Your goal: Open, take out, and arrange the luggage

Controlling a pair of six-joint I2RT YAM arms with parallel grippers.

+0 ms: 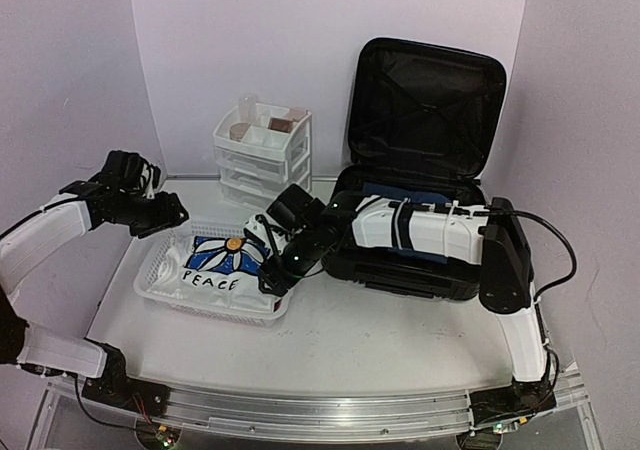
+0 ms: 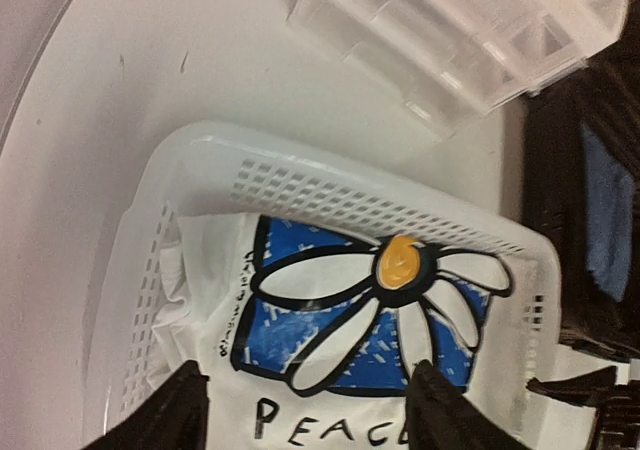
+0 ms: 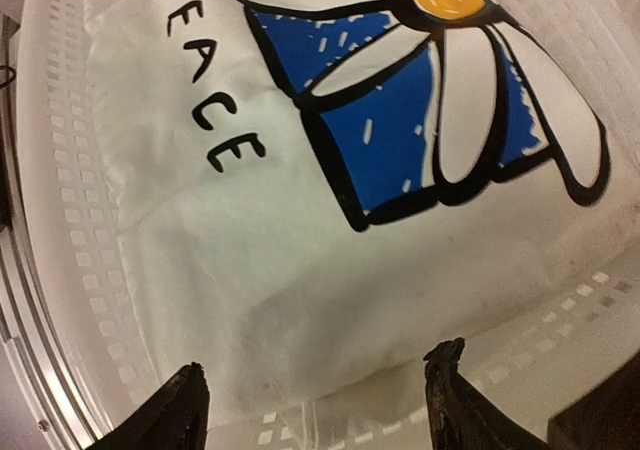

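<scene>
The black luggage [image 1: 425, 105] lies open at the back right, lid up against the wall, blue cloth [image 1: 392, 195] in its lower half; part shows in the left wrist view [image 2: 590, 210]. A folded white shirt [image 1: 222, 263] with a white daisy on blue and "PEACE" lies in the white mesh basket [image 1: 160, 270]. My right gripper [image 1: 268, 270] is open and empty, just above the shirt's right edge [image 3: 300, 270] inside the basket. My left gripper [image 1: 172, 215] is open and empty, held above the basket's far left side, looking down on the shirt [image 2: 340, 320].
A small white drawer unit [image 1: 262, 155] with small items on top stands behind the basket [image 2: 330, 185], left of the luggage; it shows in the left wrist view [image 2: 470, 40]. The basket rim [image 3: 60, 260] lies near the table's metal front rail [image 1: 320, 410].
</scene>
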